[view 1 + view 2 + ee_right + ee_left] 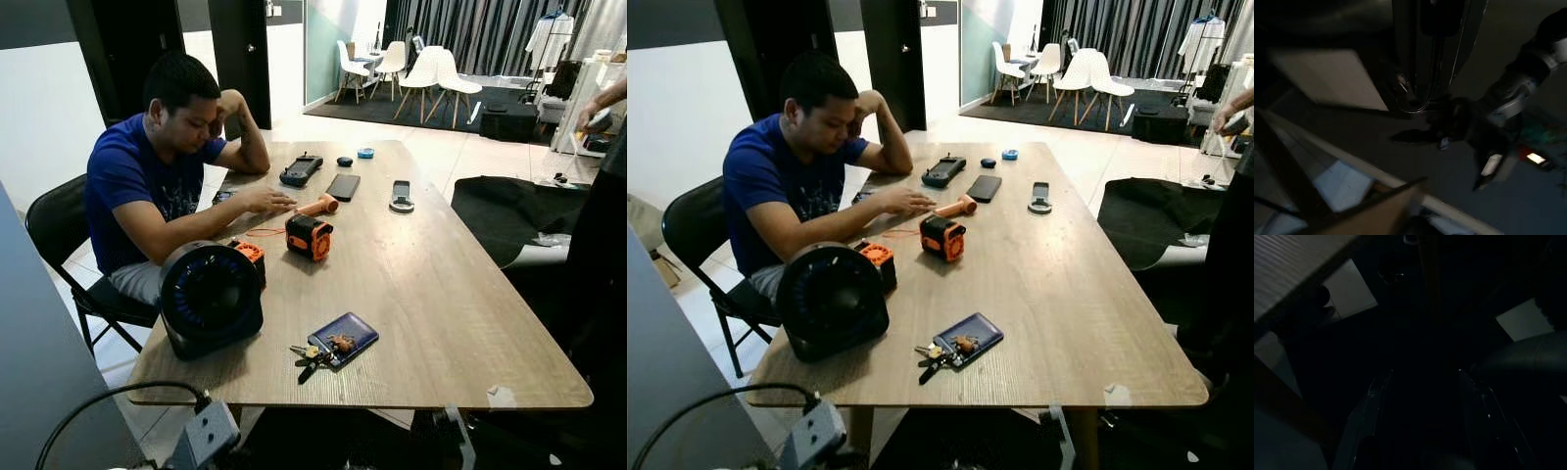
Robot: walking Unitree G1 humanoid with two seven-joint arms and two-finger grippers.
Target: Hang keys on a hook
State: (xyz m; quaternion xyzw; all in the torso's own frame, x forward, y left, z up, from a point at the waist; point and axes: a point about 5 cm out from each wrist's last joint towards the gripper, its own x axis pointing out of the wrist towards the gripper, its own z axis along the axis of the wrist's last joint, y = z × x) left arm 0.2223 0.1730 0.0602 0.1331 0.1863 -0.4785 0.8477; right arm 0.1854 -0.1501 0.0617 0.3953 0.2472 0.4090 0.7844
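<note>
Left jaws [1420, 421] hang in shade just off wooden table's near edge.

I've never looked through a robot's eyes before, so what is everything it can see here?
Keys: one bunch, metal, near table edge, against the card holder.
Card holder: one, dark blue, near edge.
Fan: one, black, table's left near corner.
Tape measures: two, orange and black, one mid-table, one beside the fan.
Phone: one, black, far half.
Table: one, wood-look.
People: two, one in a blue shirt seated at left side, one partly in view at right edge.
Chairs: several, white, far room.
Left gripper: dark, hanging just off the table's near edge.
Right gripper: dim, hanging low.
</note>
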